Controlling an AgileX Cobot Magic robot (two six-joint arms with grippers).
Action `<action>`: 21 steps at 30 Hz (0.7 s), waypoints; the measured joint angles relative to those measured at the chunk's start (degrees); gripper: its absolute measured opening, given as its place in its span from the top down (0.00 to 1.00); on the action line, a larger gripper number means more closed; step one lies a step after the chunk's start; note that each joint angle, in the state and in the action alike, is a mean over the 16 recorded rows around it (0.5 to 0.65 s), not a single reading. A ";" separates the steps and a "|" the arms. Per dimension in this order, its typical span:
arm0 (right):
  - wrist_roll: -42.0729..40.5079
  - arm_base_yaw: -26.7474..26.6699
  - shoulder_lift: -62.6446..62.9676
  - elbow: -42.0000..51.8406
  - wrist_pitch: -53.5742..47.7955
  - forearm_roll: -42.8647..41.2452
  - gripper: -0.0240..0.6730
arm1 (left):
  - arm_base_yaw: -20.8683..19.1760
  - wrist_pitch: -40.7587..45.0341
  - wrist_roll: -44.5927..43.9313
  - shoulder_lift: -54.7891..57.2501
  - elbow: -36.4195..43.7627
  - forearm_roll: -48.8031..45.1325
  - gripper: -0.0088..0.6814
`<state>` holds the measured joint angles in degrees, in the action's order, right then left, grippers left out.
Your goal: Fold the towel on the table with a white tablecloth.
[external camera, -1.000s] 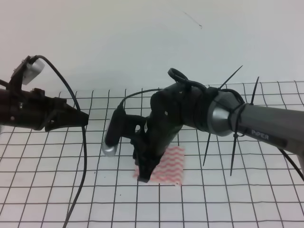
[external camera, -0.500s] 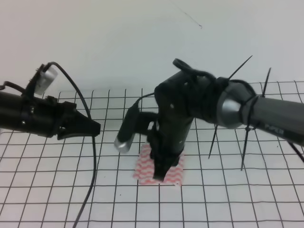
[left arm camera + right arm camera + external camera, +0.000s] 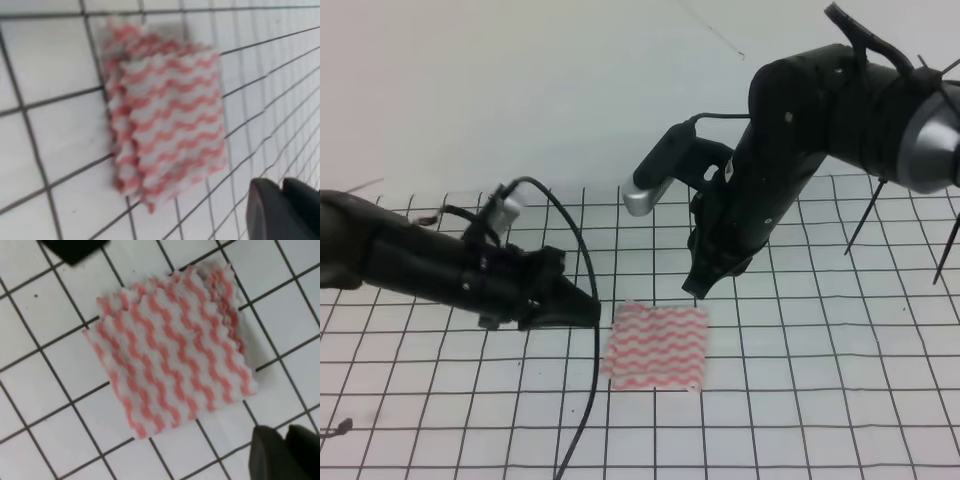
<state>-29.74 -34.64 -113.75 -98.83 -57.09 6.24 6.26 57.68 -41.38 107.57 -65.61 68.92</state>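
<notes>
The towel [image 3: 657,345], red-pink and white with wavy stripes, lies folded into a small layered rectangle on the tablecloth [image 3: 820,400] of the table. Nothing holds it. My left gripper [image 3: 590,310] hovers low just left of the towel's upper left corner, fingers together and empty. My right gripper [image 3: 698,286] hangs above and behind the towel's far right corner, also shut and empty. The left wrist view shows the towel [image 3: 165,135] with stacked edges on its left side and the left gripper [image 3: 282,187] at the lower right. In the right wrist view the towel [image 3: 172,347] fills the centre above the right gripper [image 3: 285,432].
A black cable [image 3: 582,400] loops from the left arm down across the grid in front of the towel's left side. The white wall [image 3: 570,90] rises behind the table. A dark piece of the left arm [image 3: 75,250] shows at the top of the right wrist view.
My right arm has lifted off the towel and swung up and to the right. The left arm has come down and rightward to the towel's left edge. The towel now lies uncovered.
</notes>
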 joint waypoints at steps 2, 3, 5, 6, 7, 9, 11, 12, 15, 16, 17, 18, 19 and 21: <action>-0.34 0.22 0.20 0.00 -0.22 0.39 0.88 | 0.98 -1.28 0.81 1.41 0.00 0.16 0.87; -0.46 0.27 0.26 0.00 -0.31 0.45 0.88 | 1.44 -1.86 1.16 2.11 0.00 0.22 0.85; -0.67 0.30 0.31 0.00 -0.48 0.50 0.88 | 2.27 -2.93 1.70 3.51 0.00 0.42 0.80; -0.78 0.30 0.31 0.00 -0.57 0.54 0.88 | 2.64 -3.46 1.90 4.19 0.00 0.53 0.78; -0.88 0.30 0.31 0.00 -0.66 0.60 0.88 | 2.98 -4.00 2.07 4.86 0.00 0.67 0.76; -1.04 0.30 0.31 0.00 -0.85 0.76 0.88 | 3.58 -5.09 2.26 6.11 0.00 1.09 0.71; -1.10 0.30 0.31 0.00 -1.06 0.94 0.88 | 4.08 -6.11 2.11 7.20 0.00 1.62 0.68; -1.10 0.30 0.31 0.00 -1.15 1.03 0.88 | 4.31 -6.54 1.93 7.69 0.00 1.89 0.66; -1.10 0.30 0.31 0.00 -1.34 1.30 0.88 | 4.90 -7.54 1.09 8.83 0.00 2.82 0.64; -1.10 0.30 0.31 0.00 -1.39 1.37 0.88 | 5.07 -7.83 0.80 9.13 0.00 3.13 0.63; -1.10 0.30 0.31 0.00 -1.45 1.44 0.88 | 5.22 -8.13 0.53 9.38 0.00 3.41 0.63; -1.10 0.30 0.31 0.00 -1.52 1.51 0.88 | 5.38 -8.44 0.31 9.60 0.00 3.64 0.63; -1.10 0.30 0.31 0.00 -1.60 1.57 0.88 | 5.53 -8.76 0.09 9.77 0.00 3.81 0.62; -1.10 0.30 0.31 0.00 -1.78 1.70 0.88 | 5.80 -9.35 -0.31 10.04 0.00 4.05 0.62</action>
<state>-30.85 -34.35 -113.44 -98.83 -58.87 7.95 12.06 48.33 -41.69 117.61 -65.61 72.97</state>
